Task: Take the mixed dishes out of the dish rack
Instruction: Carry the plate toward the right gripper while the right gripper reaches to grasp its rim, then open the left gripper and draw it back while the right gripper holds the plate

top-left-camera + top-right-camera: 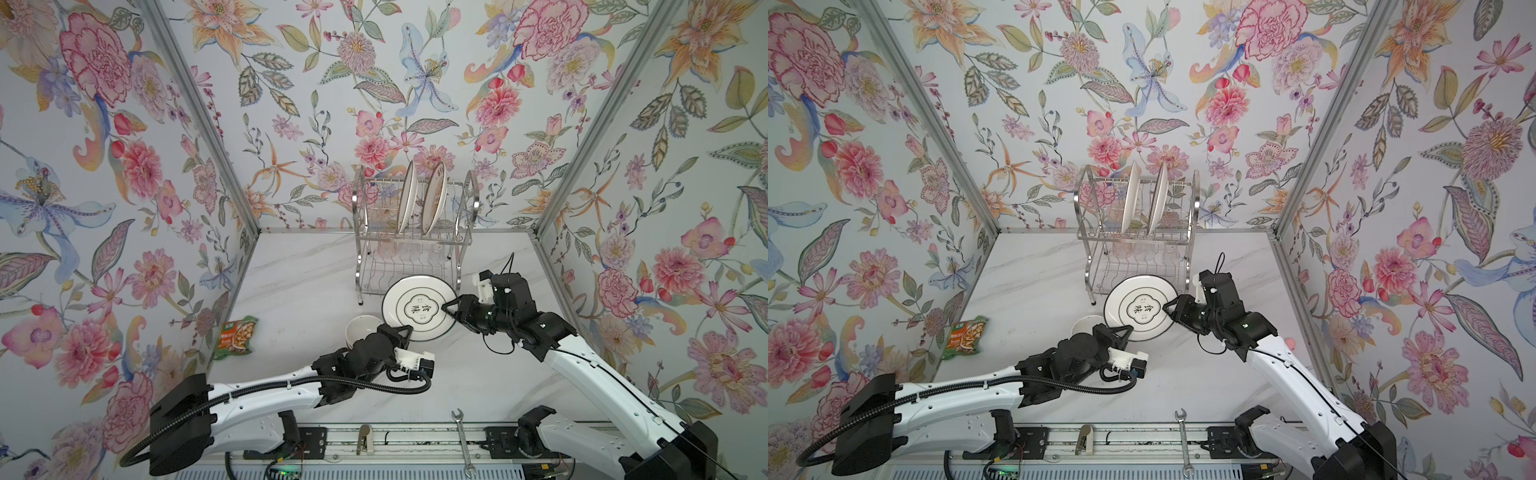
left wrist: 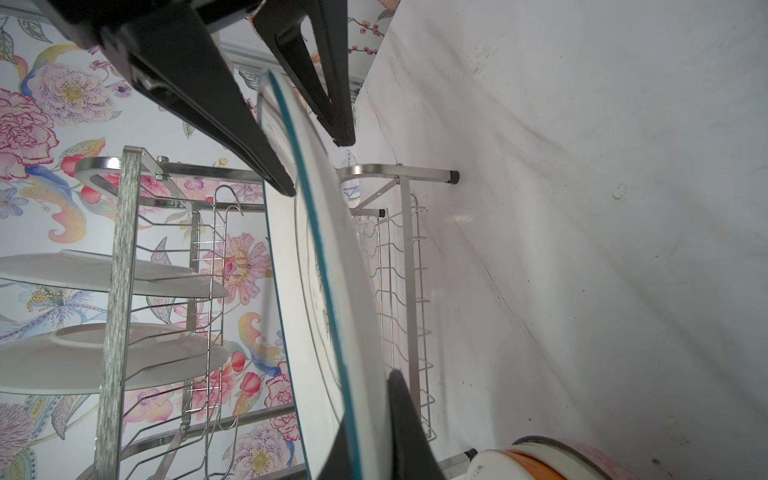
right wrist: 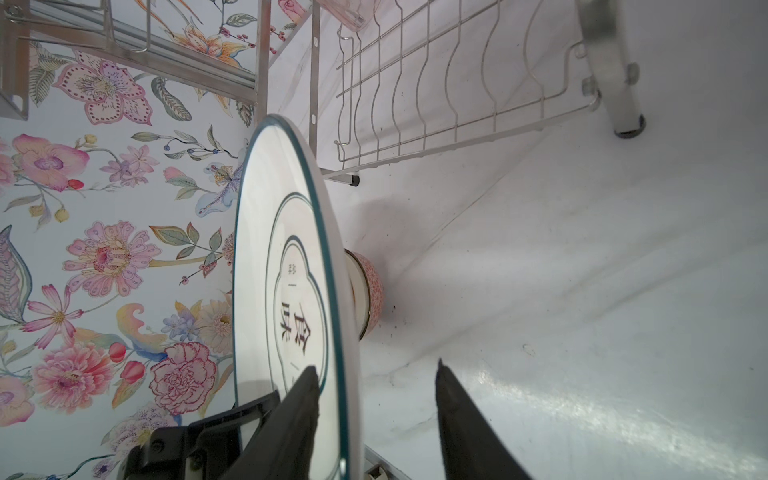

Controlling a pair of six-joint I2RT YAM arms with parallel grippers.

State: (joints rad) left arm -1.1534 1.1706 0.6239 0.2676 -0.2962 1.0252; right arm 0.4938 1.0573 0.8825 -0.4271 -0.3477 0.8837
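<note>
A white plate [image 1: 415, 309] [image 1: 1140, 309] with a teal rim and black characters hangs in front of the dish rack [image 1: 415, 239] [image 1: 1133, 239], partly over a red-patterned bowl [image 1: 361, 328] [image 3: 370, 286]. My left gripper [image 1: 405, 332] [image 2: 370, 399] is shut on the plate's near-left rim. My right gripper [image 1: 446, 307] [image 3: 376, 365] straddles the right rim. One finger lies on the plate's face, the other stands off its underside. Two white plates [image 1: 406, 199] [image 1: 434, 199] stand upright in the rack's upper tier. A pink tumbler [image 3: 353, 14] sits inside the rack.
A green-orange snack packet [image 1: 237, 334] lies by the left wall. A steel wrench [image 1: 463, 440] rests at the front rail. Flowered walls close in three sides, and the rack stands against the back one.
</note>
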